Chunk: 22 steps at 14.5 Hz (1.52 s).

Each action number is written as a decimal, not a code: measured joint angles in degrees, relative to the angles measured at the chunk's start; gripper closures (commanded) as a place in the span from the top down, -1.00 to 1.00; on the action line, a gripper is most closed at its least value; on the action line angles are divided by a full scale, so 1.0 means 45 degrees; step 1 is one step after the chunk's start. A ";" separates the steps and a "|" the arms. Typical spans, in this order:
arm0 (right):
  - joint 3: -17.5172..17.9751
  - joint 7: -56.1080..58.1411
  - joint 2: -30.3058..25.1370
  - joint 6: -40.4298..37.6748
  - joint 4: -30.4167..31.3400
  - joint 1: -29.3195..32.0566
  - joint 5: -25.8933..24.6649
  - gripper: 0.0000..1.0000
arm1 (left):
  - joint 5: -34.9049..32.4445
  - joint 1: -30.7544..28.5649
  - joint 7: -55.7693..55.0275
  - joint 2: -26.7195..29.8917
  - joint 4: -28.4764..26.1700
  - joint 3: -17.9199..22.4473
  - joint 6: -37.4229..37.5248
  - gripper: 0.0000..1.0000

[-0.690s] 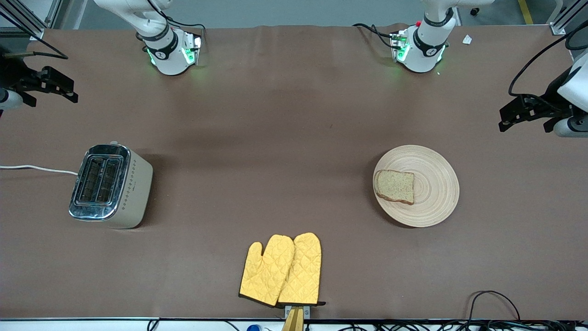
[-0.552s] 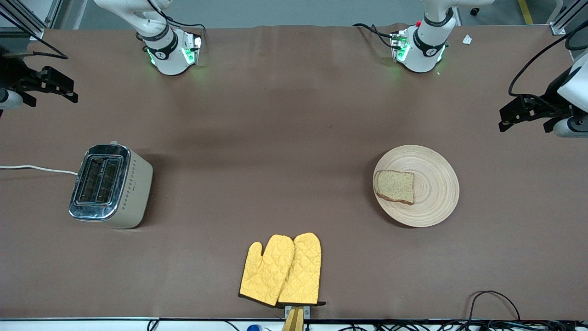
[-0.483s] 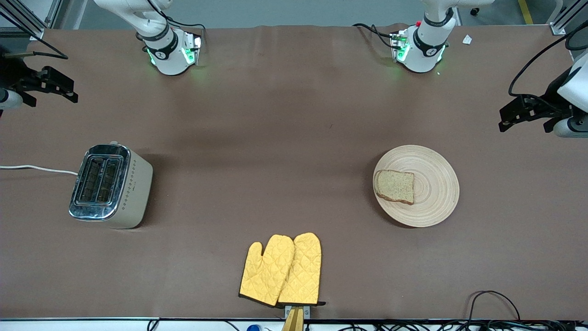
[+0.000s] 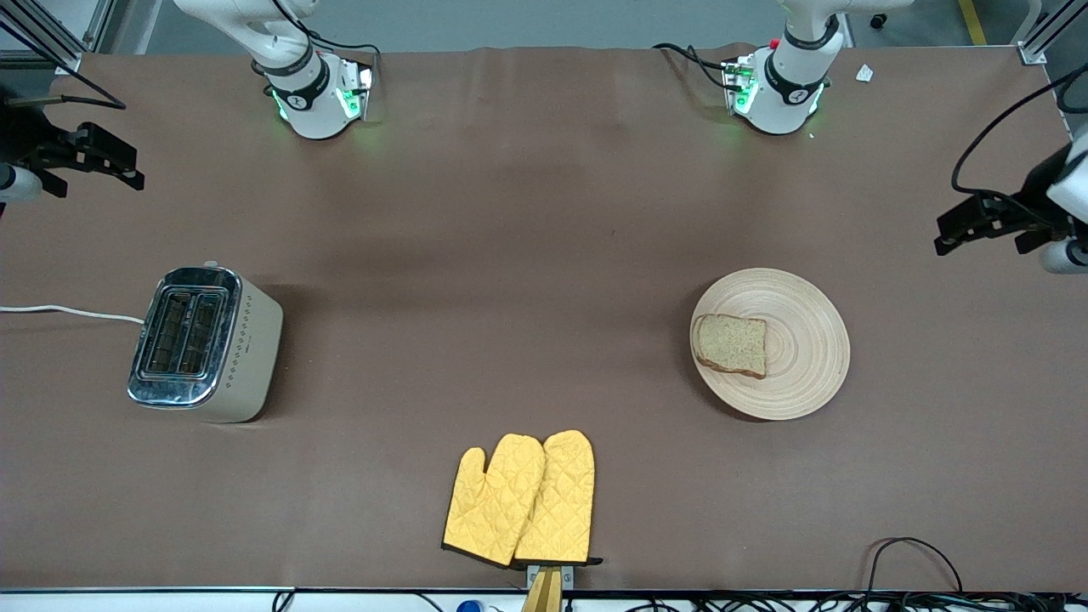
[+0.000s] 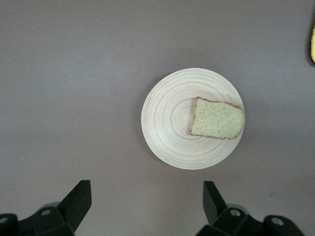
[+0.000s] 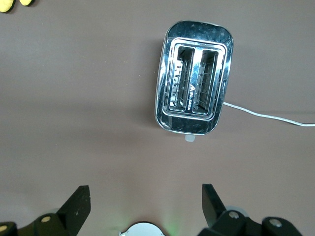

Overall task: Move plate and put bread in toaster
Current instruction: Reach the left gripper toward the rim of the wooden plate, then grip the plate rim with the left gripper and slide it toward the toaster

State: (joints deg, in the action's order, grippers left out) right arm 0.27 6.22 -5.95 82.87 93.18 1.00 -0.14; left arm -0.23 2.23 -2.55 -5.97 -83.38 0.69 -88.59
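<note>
The wooden plate (image 4: 807,340) lies on the table toward the left arm's end, with the bread (image 4: 731,344) flat on its half that faces the toaster. The toaster (image 4: 204,344) stands upright toward the right arm's end, both slots empty. My left gripper (image 4: 979,238) hangs open over bare table at the left arm's end, apart from the plate. The left wrist view shows plate (image 5: 167,118) and bread (image 5: 216,120) well clear of that open gripper (image 5: 147,196). My right gripper (image 4: 98,183) hangs open over bare table, and its wrist view shows the toaster (image 6: 194,98) clear of it (image 6: 146,196).
Two yellow oven mitts (image 4: 523,501) lie side by side near the table's front edge, midway between toaster and plate. The toaster's white cord (image 4: 68,312) runs off the table at the right arm's end. Cables (image 4: 914,561) lie along the front edge.
My left gripper has drifted slightly toward the left arm's end of the table. The right arm, plate, bread and toaster have not moved.
</note>
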 measured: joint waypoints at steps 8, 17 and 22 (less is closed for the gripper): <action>-0.0003 0.0001 -0.0001 -0.0004 -0.0045 0.0000 0.0001 1.00 | 0.4626 -0.2345 0.1881 -0.3824 -0.0148 0.0035 -0.0048 1.00; -0.0015 0.0002 -0.0001 -0.0019 -0.0063 0.0000 0.0001 1.00 | 0.7058 -0.3944 0.7634 -0.8010 -0.0075 0.0032 -0.1651 1.00; -0.0026 0.0005 -0.0001 -0.0019 -0.0063 0.0000 0.0002 1.00 | 0.7767 -0.3993 0.9172 -0.8954 -0.0030 -0.0024 -0.1753 1.00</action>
State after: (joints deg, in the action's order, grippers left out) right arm 0.15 6.24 -5.95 82.78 92.90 1.00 -0.13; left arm 34.73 -15.73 38.73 -46.26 -83.52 0.58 -96.48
